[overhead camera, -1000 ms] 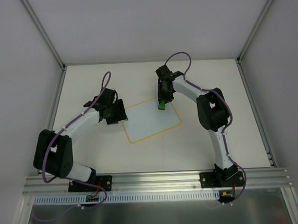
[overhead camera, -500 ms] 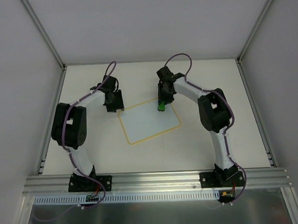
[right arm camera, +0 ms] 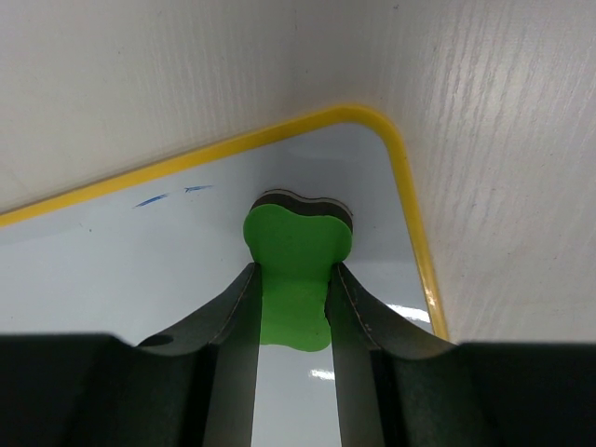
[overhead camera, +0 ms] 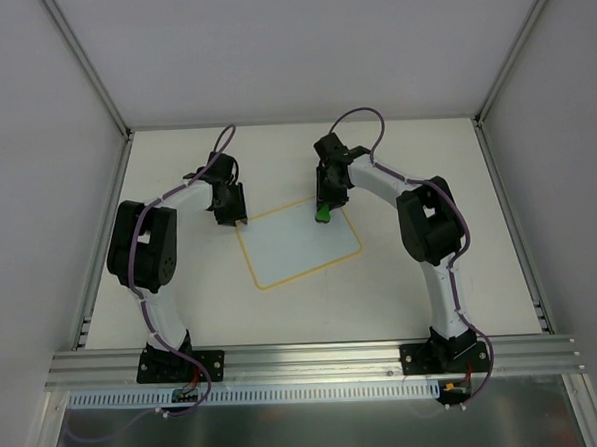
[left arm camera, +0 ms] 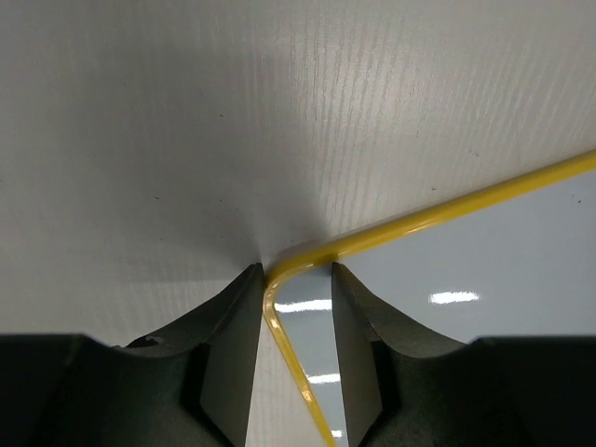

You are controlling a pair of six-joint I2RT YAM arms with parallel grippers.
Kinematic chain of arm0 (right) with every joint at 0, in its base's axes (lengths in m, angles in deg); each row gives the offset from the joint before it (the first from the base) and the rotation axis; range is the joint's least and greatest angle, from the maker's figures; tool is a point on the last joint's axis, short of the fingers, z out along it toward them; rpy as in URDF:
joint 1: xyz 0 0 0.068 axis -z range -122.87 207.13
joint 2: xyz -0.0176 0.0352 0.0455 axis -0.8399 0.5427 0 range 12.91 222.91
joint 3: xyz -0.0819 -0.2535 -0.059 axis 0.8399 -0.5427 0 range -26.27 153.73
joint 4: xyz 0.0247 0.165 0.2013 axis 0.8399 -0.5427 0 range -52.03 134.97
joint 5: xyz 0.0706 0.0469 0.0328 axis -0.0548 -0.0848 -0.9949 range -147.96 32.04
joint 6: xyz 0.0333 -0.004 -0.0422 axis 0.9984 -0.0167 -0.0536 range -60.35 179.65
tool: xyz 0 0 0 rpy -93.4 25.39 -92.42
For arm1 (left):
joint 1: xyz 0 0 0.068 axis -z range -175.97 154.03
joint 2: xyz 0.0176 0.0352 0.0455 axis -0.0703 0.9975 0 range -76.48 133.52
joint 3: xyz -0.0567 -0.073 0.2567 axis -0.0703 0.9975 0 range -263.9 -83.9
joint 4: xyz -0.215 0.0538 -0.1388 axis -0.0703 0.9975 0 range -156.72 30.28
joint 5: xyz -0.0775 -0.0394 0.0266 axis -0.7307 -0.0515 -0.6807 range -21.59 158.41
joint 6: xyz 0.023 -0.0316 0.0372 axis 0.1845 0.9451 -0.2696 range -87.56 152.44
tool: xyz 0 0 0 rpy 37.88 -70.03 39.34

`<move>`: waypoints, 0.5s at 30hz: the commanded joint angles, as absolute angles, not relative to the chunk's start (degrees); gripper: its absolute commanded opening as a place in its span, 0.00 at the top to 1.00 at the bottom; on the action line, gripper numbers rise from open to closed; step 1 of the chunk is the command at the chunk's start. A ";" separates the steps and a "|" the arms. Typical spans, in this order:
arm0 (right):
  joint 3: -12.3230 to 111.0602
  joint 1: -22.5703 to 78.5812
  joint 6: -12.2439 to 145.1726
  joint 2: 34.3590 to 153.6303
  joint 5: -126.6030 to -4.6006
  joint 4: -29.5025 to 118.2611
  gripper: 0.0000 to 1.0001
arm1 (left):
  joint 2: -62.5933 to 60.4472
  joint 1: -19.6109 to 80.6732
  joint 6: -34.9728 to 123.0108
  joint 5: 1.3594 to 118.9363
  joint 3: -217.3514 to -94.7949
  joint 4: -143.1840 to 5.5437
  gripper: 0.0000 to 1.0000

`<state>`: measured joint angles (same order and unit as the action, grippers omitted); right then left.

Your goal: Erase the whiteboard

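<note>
My right fingers (overhead camera: 322, 201) are clamped tight on a green eraser (right arm camera: 296, 237), which is pressed onto the whiteboard (overhead camera: 300, 245) just inside its far right corner. My left fingers (overhead camera: 229, 215) are parted only narrowly and hold nothing. Their tips straddle the board's far left corner, as if pinning it to the tabletop (overhead camera: 405, 158). The board lies flat between the two arms. Its face looks almost plain, with two short blue streaks (right arm camera: 151, 199) beside the eraser left to wipe. I judge the job nearly finished.
</note>
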<state>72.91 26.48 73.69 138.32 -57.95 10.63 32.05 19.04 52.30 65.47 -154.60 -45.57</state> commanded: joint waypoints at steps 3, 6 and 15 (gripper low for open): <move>70.77 25.40 73.45 138.25 -59.54 7.27 1.00 | 32.15 19.06 52.30 64.10 -151.85 -44.74 0.69; 70.50 25.40 73.27 137.98 -58.84 7.27 1.00 | 31.63 19.15 53.00 61.74 -151.06 -44.74 0.84; 70.32 25.49 73.10 137.72 -55.32 7.09 1.00 | 24.61 23.97 55.20 56.46 -142.28 -44.74 1.00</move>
<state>71.86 26.48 73.30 137.57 -55.92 10.45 26.04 20.24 53.11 61.91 -146.38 -48.06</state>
